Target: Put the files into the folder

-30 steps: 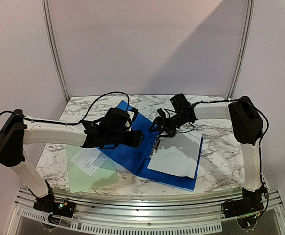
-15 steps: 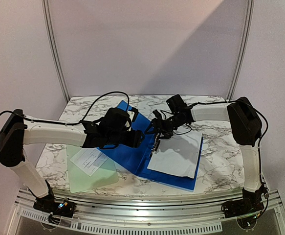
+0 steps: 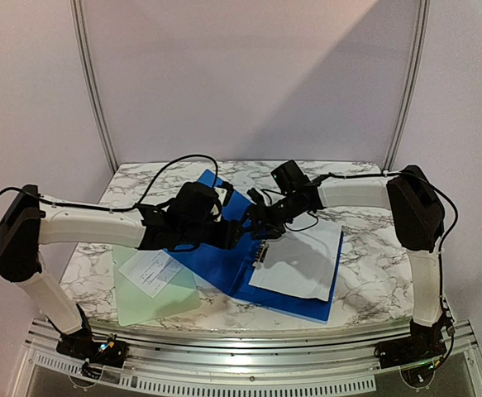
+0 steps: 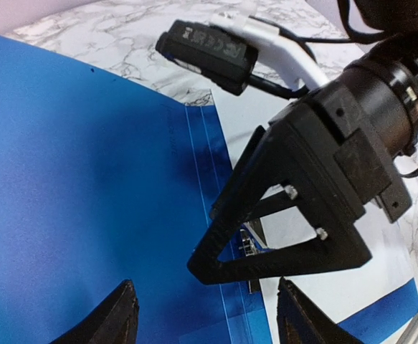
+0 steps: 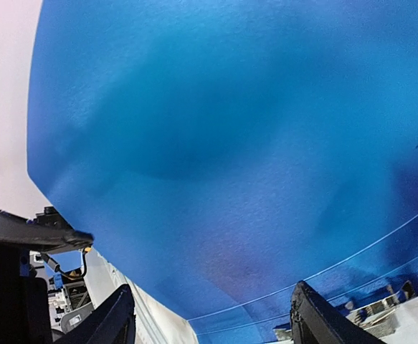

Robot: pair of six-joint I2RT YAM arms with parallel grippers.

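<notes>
top external, right hand (image 3: 257, 231) — over folder (image 3: 212, 269)

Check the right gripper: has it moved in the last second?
Yes. The right gripper has shifted left, away from the white sheet and toward the blue folder's spine.

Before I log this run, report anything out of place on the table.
The small printed white paper slip lies outside the open glossy blue plastic folder, on a pale green translucent sheet at the near left. The large plain white paper sheet already rests inside.
</notes>
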